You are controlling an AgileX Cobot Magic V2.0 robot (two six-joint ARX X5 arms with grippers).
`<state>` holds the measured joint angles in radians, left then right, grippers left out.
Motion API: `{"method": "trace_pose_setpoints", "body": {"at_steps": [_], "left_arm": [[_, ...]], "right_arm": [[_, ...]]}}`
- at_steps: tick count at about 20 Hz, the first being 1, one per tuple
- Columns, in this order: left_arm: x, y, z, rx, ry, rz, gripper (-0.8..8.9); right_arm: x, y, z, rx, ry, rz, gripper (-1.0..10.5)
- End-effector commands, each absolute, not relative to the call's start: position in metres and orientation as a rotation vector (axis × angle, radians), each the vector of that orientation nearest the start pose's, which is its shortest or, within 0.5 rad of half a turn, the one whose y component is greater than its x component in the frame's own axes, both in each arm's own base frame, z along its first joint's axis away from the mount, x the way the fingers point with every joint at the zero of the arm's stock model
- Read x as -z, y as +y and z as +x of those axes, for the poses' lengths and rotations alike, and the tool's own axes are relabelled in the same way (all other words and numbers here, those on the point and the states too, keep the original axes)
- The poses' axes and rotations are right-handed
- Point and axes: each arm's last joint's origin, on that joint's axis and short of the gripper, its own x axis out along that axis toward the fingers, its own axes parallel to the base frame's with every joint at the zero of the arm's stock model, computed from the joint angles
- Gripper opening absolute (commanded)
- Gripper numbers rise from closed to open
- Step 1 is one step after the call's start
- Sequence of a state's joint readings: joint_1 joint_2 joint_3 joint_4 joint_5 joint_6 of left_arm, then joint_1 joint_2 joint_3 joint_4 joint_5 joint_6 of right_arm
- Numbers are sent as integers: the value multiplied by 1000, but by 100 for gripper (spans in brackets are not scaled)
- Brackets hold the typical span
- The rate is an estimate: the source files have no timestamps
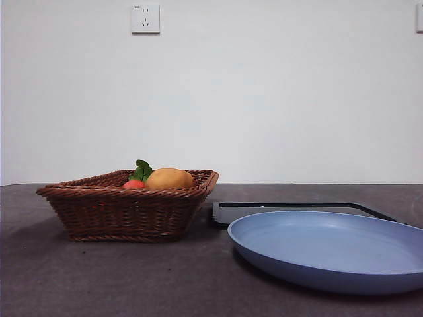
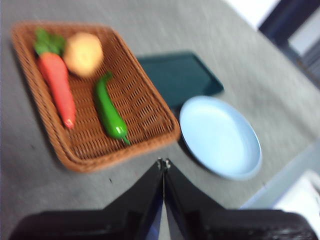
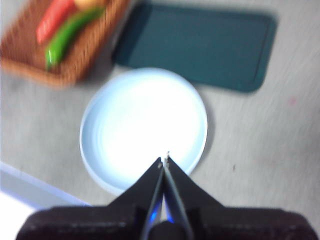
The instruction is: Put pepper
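Observation:
The long green pepper [image 2: 109, 110] lies in the brown wicker basket [image 2: 150, 107], beside a red vegetable with green leaves [image 2: 58, 85] and a round yellow-orange fruit [image 2: 83, 53]. From the right wrist view the pepper [image 3: 67, 35] shows at the basket's corner [image 3: 75, 70]. In the front view the basket wall [image 1: 125, 211] hides the pepper. My left gripper [image 2: 163, 162] hovers high above the table near the basket's edge, shut and empty. My right gripper [image 3: 164, 160] is also shut and empty, high over the rim of the blue plate [image 3: 145, 125].
The blue plate [image 1: 330, 247] sits right of the basket, in front of a dark flat tray [image 1: 291, 210]. The tray [image 3: 200, 45] lies beyond the plate. A wall with a socket [image 1: 145, 18] stands behind the table.

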<state>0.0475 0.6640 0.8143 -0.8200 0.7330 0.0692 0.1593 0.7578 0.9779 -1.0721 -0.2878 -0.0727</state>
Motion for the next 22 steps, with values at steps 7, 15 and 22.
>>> {"method": "trace_pose_setpoints", "body": {"at_steps": [7, 15, 22], "left_arm": [[-311, -15, 115, 703, 585, -157, 379], [-311, -15, 115, 706, 586, -162, 389], [-311, -15, 115, 707, 586, -162, 389]], "right_arm": [[-328, 29, 121, -459, 839, -25, 320], [-312, 35, 157, -454, 939, -14, 324], [-267, 45, 219, -443, 1123, -4, 324]]}}
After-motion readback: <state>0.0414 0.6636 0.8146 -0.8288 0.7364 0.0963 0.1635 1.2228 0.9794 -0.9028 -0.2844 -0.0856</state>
